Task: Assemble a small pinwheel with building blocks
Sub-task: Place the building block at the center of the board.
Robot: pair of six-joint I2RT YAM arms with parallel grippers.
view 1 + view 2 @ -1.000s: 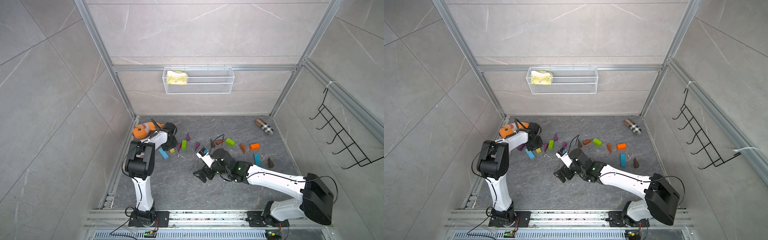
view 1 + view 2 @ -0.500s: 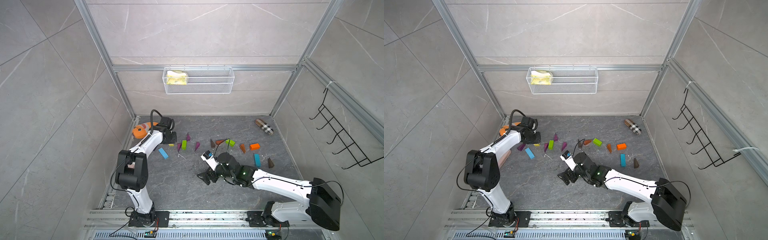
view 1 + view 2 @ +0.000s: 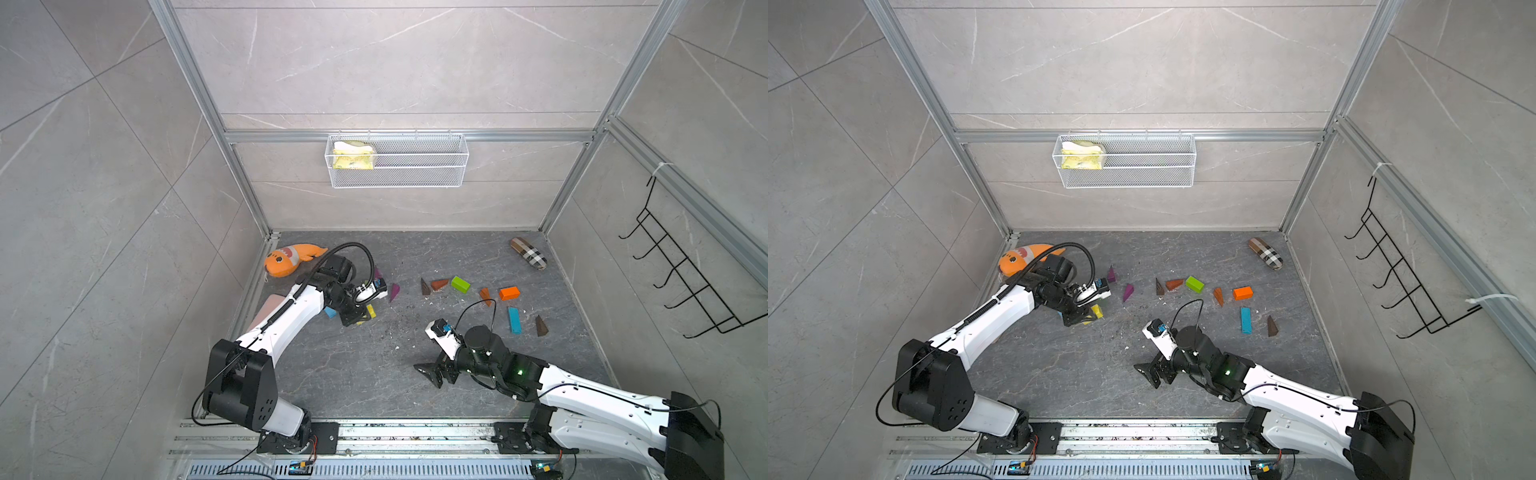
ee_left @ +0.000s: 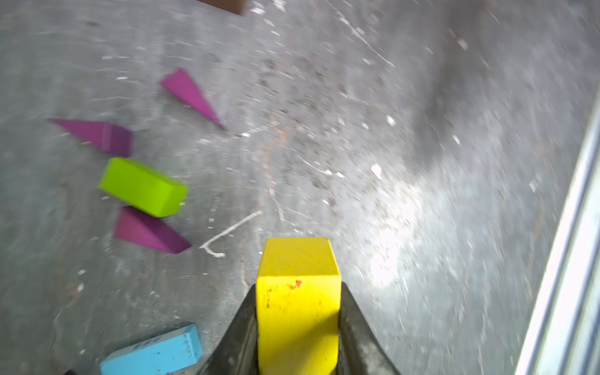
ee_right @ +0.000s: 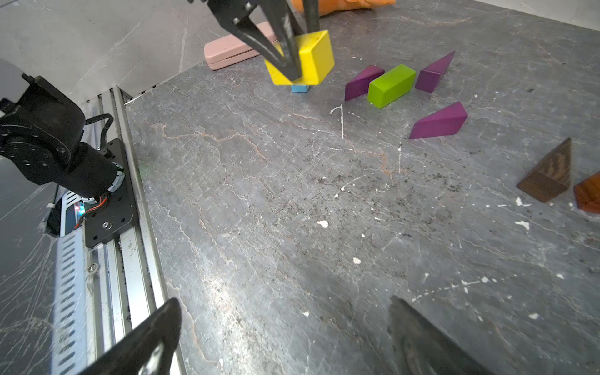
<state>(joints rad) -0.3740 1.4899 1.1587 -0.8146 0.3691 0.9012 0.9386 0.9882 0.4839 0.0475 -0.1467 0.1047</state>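
Left gripper: your left gripper [image 4: 298, 292] is clamped tight on the yellow painted solid block [image 5: 313, 58], a dark finger on each side face
Yellow block: it sits tilted in the jaws over the grey stone floor [image 5: 292, 211] on your left side, the end of a light-blue painted bar [image 5: 299, 88] showing just beneath it
Neighbours: a lime-green painted brick [image 5: 391, 85] lies between two purple triangular wedges [image 5: 363, 81] [image 5: 433, 73], close beside both; a third purple wedge [image 5: 438, 121] lies a little apart
Right gripper: your right gripper [image 5: 284, 305] has its jaws spread wide, holding nothing, low over bare floor, well apart from the yellow block
Scattered right: an orange painted brick [image 3: 509, 293], a second light-blue bar [image 3: 514, 320] and a dark brown triangular wedge [image 3: 541, 326]
By the wall: a long pink rounded case [image 5: 227, 53] and an orange plush fish [image 3: 291, 259]
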